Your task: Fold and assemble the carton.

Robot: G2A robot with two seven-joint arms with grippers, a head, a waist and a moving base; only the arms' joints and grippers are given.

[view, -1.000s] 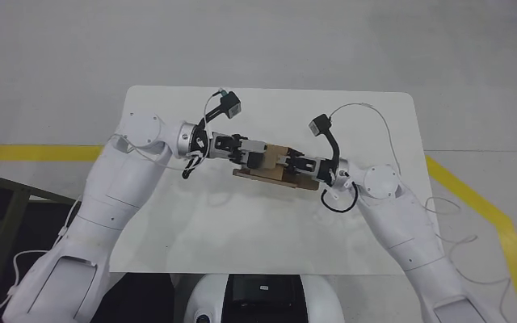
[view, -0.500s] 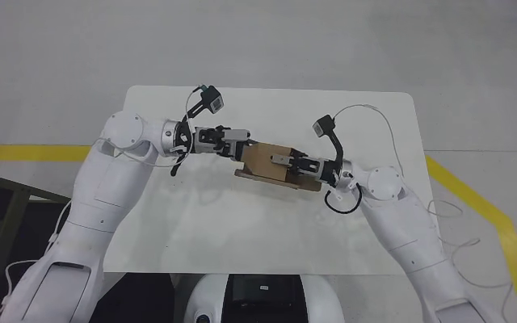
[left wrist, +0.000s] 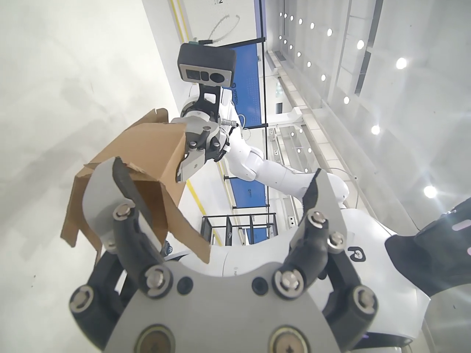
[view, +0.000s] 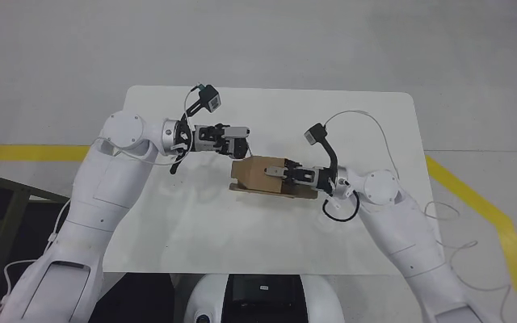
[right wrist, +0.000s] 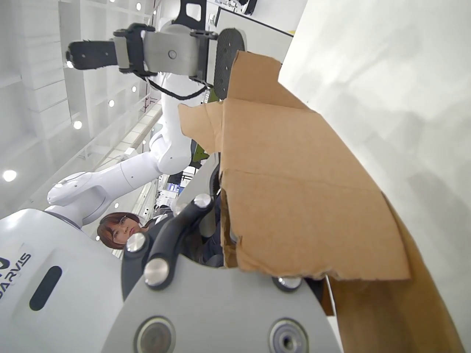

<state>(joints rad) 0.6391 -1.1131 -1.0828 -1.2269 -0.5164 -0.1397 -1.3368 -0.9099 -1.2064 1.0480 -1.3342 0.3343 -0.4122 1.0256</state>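
Open-flapped carton (view: 258, 176), right pincer (view: 277, 171) gripping its wall, left pincer (view: 241, 144) spread

matt cardbd carton (view: 254, 174), rough edges

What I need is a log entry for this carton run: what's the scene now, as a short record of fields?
carton: brown, held up above the table, opened into a tube, end flaps not yet folded
right claw: shut on the carton's top panel
left claw: open, beside the carton's other end
task state: carton not assembled
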